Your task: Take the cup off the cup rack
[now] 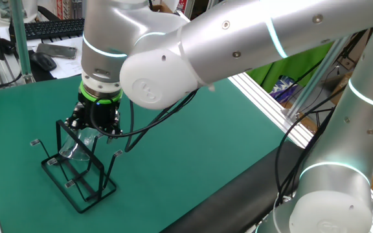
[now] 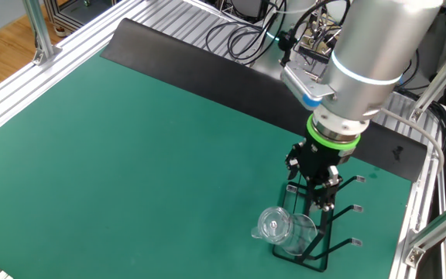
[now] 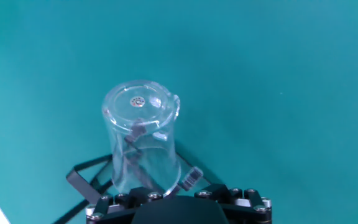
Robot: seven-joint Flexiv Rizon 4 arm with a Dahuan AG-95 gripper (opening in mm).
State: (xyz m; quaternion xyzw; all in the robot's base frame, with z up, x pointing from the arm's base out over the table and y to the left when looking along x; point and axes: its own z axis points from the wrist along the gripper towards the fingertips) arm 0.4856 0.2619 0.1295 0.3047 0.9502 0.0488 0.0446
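Clear glass, or maybe clear plastic, is what the cup is made of, so I can look right through it. It sits upside down on one slanted prong of the cup rack, with its closed bottom pointing up and away from the stand. I think it hangs like that so water can drip out, and the prong inside keeps it from sliding off. In the hand view I can see that prong as a dark stick inside the cup.

The rack is thin black wire and stands on the green mat. Its other prongs are bare.

My gripper points down and hovers right over the rack, just beside the cup. In the pictures the fingers are mostly hidden behind the black hand body, but they look spread apart, and there is nothing between them. The cup is not held yet.

I think the hand is here to line up with the cup's sides. Next, I would lower it so a finger goes on each side, squeeze gently, and then pull the cup along the prong, not straight up, so the wire does not catch.
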